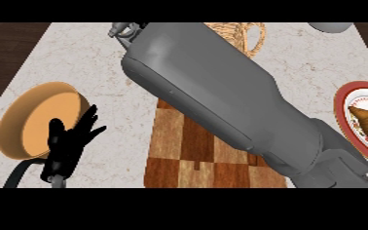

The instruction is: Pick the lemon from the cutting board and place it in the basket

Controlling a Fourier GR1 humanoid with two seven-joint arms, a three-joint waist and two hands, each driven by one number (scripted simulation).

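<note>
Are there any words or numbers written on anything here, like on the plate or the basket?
None can be read.
The plate at the right edge has a red rim and a brown picture, no letters.
The basket, cutting board and wooden bowl show no writing.

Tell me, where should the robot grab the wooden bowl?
Probably by the thin rim of the wooden bowl, on the side nearest the left hand, coming down from above. The bowl sits open side up, so fingers could slip inside and the thumb stay outside.
</note>
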